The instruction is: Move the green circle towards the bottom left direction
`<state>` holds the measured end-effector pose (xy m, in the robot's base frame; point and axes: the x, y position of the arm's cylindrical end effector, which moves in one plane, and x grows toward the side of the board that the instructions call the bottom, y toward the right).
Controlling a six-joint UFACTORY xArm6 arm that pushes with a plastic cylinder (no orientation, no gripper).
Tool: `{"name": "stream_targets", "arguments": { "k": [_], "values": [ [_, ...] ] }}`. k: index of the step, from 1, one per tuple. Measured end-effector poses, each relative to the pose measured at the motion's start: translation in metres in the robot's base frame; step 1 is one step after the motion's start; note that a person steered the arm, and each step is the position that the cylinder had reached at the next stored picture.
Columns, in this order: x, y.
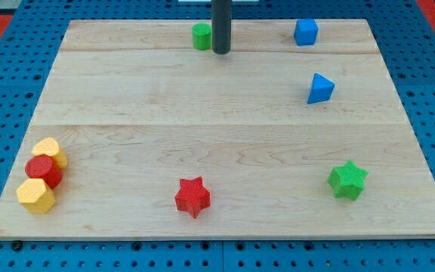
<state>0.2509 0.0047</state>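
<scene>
The green circle (201,36) is a small green cylinder near the view's top edge of the wooden board, left of centre. My dark rod comes down from the view's top, and my tip (221,51) rests on the board just right of the green circle and a little below it, touching it or nearly so.
A blue cube (305,32) sits at the top right, a blue triangle (320,88) below it. A green star (347,180) is at the lower right, a red star (192,196) at the bottom centre. A yellow heart (50,151), a red circle (44,171) and a yellow hexagon (35,196) cluster at the lower left. The wooden board's (217,113) edges border a blue pegboard.
</scene>
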Motion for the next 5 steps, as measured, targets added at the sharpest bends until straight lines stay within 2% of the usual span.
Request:
{"name": "stream_targets", "arguments": {
  "k": [1, 3, 4, 5],
  "values": [
    [-0.025, -0.013],
    [-0.011, -0.111],
    [-0.024, -0.124],
    [-0.005, -0.163]
  ]
}}
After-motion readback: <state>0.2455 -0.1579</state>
